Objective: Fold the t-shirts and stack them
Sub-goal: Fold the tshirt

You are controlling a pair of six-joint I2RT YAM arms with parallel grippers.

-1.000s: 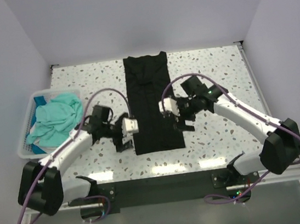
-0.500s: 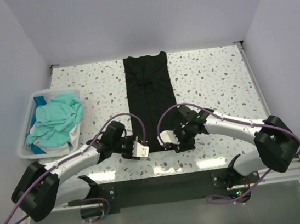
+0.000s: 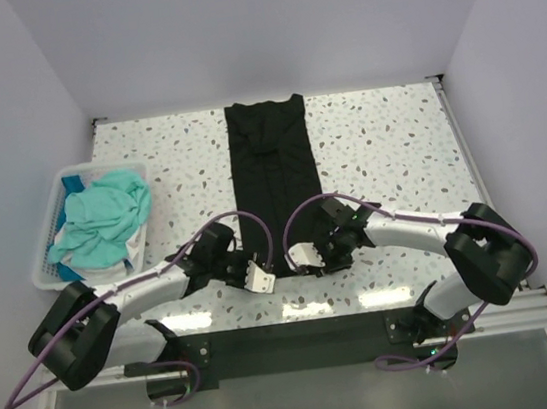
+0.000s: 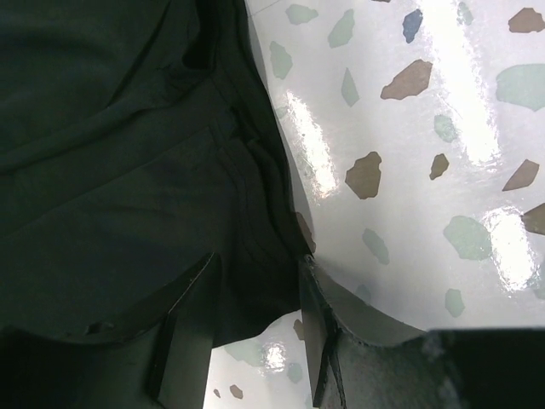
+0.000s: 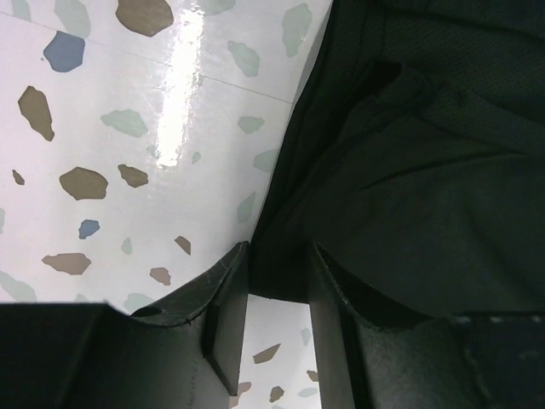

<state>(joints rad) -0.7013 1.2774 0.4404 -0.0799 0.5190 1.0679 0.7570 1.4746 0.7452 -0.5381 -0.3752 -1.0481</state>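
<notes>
One black t-shirt [image 3: 272,179] lies as a long narrow strip down the middle of the desk [image 3: 387,149], with bare desk on both sides. Teal t-shirts [image 3: 104,222], too bundled to count, fill the one white basket [image 3: 45,245] at the left edge. Two tools meet the near hem, the left tool [image 4: 255,273] at its left corner and the right tool [image 5: 279,256] at its right, each half open astride the cloth, not clamped.

The black t-shirt [image 3: 270,165] is matt, soft cloth. The table [image 3: 386,139] is smooth, glossy, stone-speckled; the basket [image 3: 52,219] is white plastic.
</notes>
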